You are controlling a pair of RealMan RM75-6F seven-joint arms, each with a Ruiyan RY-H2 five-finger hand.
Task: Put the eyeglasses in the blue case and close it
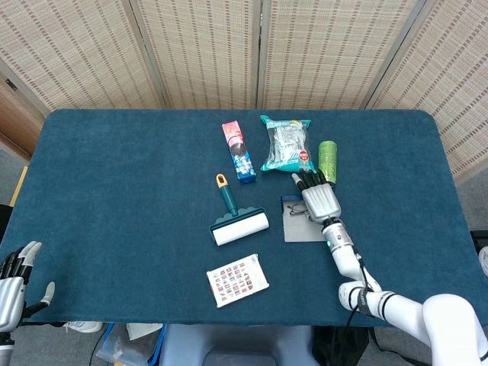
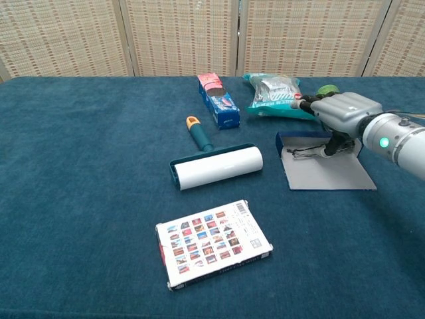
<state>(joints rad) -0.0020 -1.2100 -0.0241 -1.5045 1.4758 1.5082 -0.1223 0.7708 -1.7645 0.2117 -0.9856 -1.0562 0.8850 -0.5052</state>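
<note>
The blue case point(image 2: 325, 174) lies open on the table at the right, its grey flap flat toward me; in the head view the case point(image 1: 298, 228) sits just below my right hand. The thin-framed eyeglasses point(image 2: 304, 153) lie in its blue tray, and the head view shows the eyeglasses point(image 1: 293, 211) only faintly. My right hand point(image 2: 342, 113) hovers over the tray's right end, fingers stretched toward the snack bag and thumb pointing down beside the glasses, holding nothing. Seen from the head view, the right hand point(image 1: 319, 200) covers the tray's right part. My left hand point(image 1: 14, 282) hangs open off the table's near left corner.
A lint roller point(image 2: 216, 166) lies left of the case. Behind it are a red-and-blue box point(image 2: 218, 101), a snack bag point(image 2: 273, 93) and a green can point(image 1: 327, 161) just beyond my right hand's fingers. A printed card pack point(image 2: 212, 244) lies near the front edge.
</note>
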